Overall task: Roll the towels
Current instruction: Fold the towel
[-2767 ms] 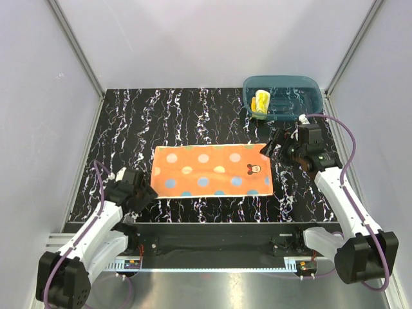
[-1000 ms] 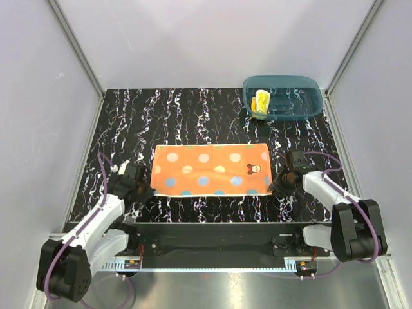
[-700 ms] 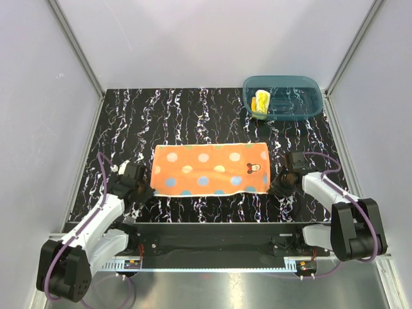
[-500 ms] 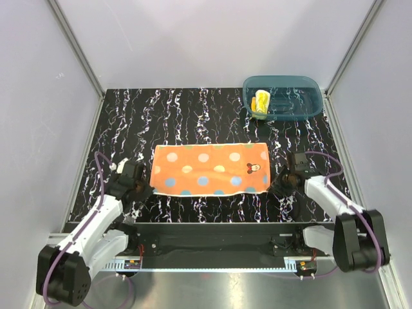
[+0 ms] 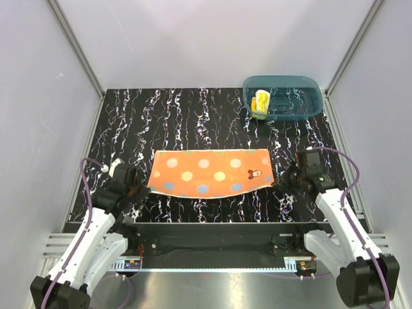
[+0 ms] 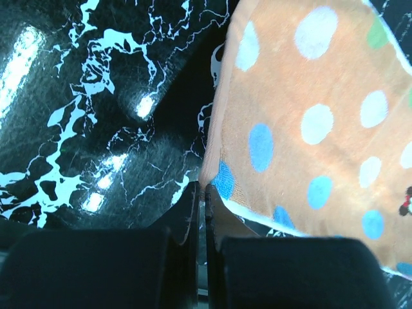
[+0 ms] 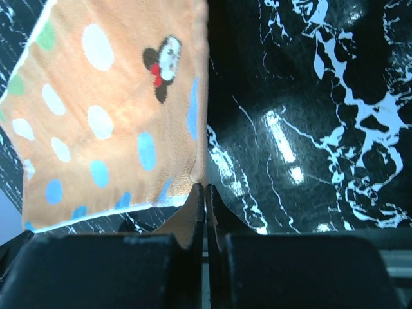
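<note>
Left jaws, right jaws clenching lower corners of orange towel [image 5: 209,172]; edge now lifting off worktop [image 5: 193,116], roll beginning.

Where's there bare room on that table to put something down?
Bare marbled table behind the orange polka-dot towel, left of the teal tub. Crowded along the near edge, where left claw and right claw pinch the towel's near corners.
</note>
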Controlling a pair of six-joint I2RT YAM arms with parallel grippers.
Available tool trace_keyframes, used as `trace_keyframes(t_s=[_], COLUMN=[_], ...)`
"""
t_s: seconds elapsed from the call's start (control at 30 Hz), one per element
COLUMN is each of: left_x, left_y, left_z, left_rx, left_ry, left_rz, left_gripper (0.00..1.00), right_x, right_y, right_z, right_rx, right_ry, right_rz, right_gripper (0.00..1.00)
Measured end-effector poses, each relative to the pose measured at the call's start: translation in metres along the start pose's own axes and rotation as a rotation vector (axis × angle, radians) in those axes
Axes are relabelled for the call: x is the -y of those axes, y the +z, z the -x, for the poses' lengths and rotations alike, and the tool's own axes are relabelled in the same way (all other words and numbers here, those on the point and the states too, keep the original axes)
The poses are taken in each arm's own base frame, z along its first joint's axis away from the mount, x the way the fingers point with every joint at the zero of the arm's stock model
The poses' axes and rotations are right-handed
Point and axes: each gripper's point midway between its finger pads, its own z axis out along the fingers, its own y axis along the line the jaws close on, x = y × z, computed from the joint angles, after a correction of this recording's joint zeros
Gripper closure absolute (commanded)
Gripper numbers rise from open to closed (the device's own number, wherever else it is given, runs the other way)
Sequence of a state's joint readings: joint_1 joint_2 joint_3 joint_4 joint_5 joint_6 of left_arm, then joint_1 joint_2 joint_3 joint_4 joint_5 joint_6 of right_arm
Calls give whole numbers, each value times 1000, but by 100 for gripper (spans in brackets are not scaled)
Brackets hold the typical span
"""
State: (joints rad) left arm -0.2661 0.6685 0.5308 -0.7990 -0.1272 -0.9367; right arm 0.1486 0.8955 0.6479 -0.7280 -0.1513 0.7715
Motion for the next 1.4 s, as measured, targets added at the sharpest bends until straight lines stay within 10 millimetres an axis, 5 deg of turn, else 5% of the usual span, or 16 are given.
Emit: trace_keyframes(t_s=[0.3,0.5,1.03,1.4], left_x=[18,45,69,85], left_y=[-27,-41,7,55], left_z=[12,38,63,75], left_rx=[6,19,-87,-151], left_ry=[48,143,275,316], left_rz=[-65,-65,103,181], left_gripper=[100,100,100,100], right_x=[-15,-25,-36,-39], right_y=[-29,-23,29,63], right_z=[9,23,82,102], right_rx=[30,9,-3,-31], right_ry=[-19,-47,-99,-104], right_rz=[32,-10,-144,-178], right_gripper=[100,100,100,100])
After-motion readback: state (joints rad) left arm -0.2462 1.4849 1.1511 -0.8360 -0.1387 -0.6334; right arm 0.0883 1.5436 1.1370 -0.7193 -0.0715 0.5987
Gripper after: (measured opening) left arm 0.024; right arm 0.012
